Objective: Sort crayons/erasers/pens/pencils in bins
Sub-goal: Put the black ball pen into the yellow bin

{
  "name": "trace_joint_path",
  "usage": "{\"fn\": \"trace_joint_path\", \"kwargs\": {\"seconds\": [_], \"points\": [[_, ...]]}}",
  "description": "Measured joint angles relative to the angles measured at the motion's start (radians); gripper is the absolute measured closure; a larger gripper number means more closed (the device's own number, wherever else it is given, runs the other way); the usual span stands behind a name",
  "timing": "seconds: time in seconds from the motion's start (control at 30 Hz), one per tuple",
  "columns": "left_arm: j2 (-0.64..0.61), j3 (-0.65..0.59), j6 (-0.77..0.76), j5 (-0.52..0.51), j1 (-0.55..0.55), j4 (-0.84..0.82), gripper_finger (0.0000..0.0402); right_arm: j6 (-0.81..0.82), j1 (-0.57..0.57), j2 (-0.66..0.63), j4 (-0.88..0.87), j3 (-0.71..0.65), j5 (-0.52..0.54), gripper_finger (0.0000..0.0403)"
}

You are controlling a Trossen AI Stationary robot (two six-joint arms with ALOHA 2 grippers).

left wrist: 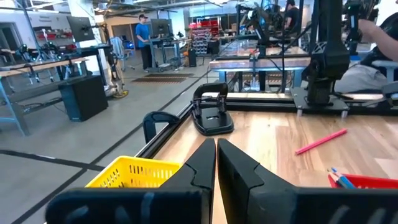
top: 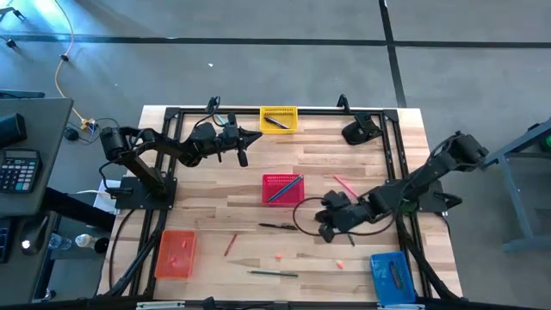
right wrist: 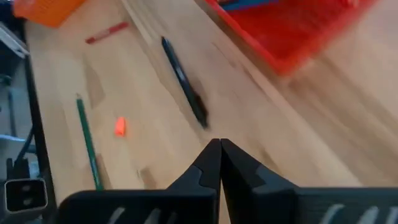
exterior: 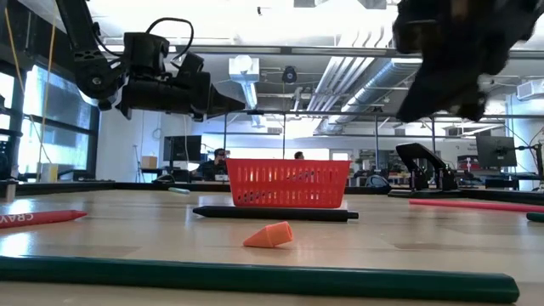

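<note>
While the left gripper (top: pixel 244 151) hangs with its fingers pressed together near the yellow bin (top: pixel 279 119) at the table's far edge, the right gripper (top: pixel 325 222) hovers, fingertips also together and empty, just beside a black pen (top: pixel 277 226) lying below the red bin (top: pixel 282 188); that bin holds pencils; a crayon (top: pixel 230 245) lies near the orange bin (top: pixel 176 254); two erasers (top: pixel 281 255) and a green pencil (top: pixel 274 274) rest toward the front; a pink pencil (top: pixel 346 185) lies right of the red bin; the blue bin (top: pixel 391 275) sits front right.
</note>
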Motion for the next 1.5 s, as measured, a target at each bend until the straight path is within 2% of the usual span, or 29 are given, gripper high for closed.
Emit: {"fn": "trace_joint_path", "kwargs": {"seconds": [0.1, 0.27, 0.6, 0.8, 1.1, 1.27, 1.5], "points": [[0.001, 0.000, 0.015, 0.000, 0.000, -0.017, 0.0394, -0.095, -0.027, 0.044, 0.049, -0.007, -0.013, 0.0402], [0.001, 0.000, 0.016, 0.000, 0.000, -0.017, 0.0394, -0.237, -0.053, 0.148, 0.031, 0.097, -0.046, 0.0402], [0.001, 0.000, 0.016, 0.000, 0.000, -0.017, 0.0394, -0.324, -0.058, 0.347, -0.199, 0.322, -0.114, 0.0397], [0.001, 0.000, 0.012, 0.000, 0.000, -0.019, 0.0394, -0.346, -0.086, 0.437, -0.307, 0.466, -0.124, 0.0339], [0.001, 0.000, 0.007, 0.000, 0.000, -0.023, 0.0394, -0.373, -0.145, 0.472, -0.327, 0.494, -0.161, 0.0242], [0.001, 0.000, 0.006, 0.000, -0.002, -0.026, 0.0394, -0.434, -0.160, 0.479, -0.316, 0.494, -0.171, 0.0229], [0.001, -0.001, 0.007, -0.001, -0.002, -0.028, 0.0394, -0.440, -0.156, 0.540, -0.307, 0.493, -0.247, 0.0231]]}}
